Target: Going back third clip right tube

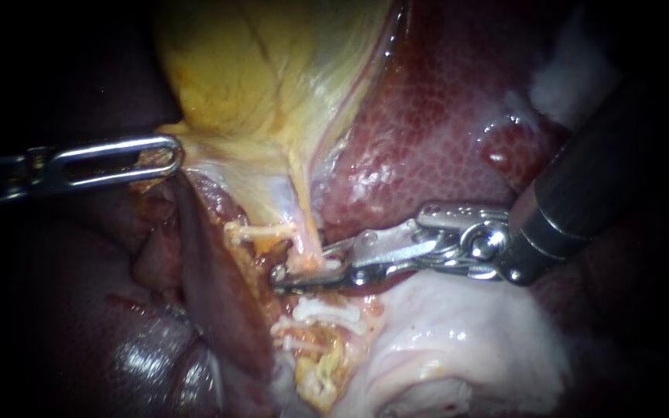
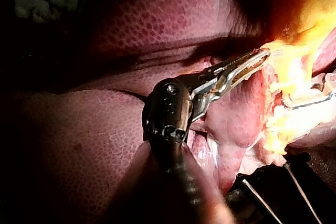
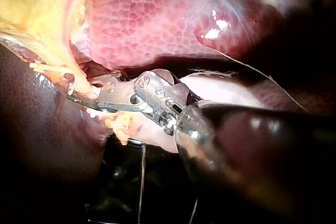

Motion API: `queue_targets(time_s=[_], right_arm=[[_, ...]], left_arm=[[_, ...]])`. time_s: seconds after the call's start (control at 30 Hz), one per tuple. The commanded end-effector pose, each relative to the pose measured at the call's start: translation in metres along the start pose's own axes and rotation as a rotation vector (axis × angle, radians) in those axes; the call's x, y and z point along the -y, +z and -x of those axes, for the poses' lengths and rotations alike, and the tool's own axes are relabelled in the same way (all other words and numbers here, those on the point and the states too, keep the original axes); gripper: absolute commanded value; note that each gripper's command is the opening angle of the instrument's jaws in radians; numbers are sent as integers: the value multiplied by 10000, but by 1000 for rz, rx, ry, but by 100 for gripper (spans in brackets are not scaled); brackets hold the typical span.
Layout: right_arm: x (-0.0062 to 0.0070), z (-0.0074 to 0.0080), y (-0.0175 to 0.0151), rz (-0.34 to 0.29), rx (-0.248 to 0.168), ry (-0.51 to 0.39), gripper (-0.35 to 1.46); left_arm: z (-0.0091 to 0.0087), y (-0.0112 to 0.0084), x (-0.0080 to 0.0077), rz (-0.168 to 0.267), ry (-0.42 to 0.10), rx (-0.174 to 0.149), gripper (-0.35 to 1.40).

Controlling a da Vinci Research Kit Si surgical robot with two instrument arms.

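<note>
Endoscope view: the right instrument's hand (image 1: 309, 265) sits released astride the tube (image 1: 304, 232); drawn back crooked, it could snag and tear it.

Left instrument (image 1: 173, 155), left of frame: is bright steel at the tip; ends in long slotted jaws with a rounded end and serrated inner faces; carries small screws on a dark round wrist housing. Right instrument (image 1: 280, 276), right of frame: has a thick dark-grey shaft, silver hinged wrist, round pivot pin, slim steel jaws.
</note>
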State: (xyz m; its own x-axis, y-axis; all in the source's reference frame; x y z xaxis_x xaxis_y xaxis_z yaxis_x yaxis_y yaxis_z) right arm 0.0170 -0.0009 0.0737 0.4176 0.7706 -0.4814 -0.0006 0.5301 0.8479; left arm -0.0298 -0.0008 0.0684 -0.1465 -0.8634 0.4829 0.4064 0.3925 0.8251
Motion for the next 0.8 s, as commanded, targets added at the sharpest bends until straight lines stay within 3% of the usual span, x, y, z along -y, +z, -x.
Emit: queue_targets(time_s=[0.03, 0.17, 0.27, 0.33, 0.53, 0.8], right_arm=[[0, 0, 0, 0, 0, 1, -35], [1, -1, 1, -3, 1, 1, -31], [-1, -3, 3, 48, -19, -37, 39], [-6, -6, 3, 72, -27, -63, 58], [-10, -2, -14, 89, -29, -102, 60], [10, -9, -60, 92, -26, -144, 60]], left_arm=[[0, 0, 0, 0, 0, 0, -35], [0, 0, 0, 0, 0, 0, -35], [0, 0, 0, 0, 0, 0, -35], [0, 0, 1, 0, 0, 0, -35], [0, -1, 1, 1, 0, 0, -35], [-1, -1, 2, 1, 0, 1, -35]])
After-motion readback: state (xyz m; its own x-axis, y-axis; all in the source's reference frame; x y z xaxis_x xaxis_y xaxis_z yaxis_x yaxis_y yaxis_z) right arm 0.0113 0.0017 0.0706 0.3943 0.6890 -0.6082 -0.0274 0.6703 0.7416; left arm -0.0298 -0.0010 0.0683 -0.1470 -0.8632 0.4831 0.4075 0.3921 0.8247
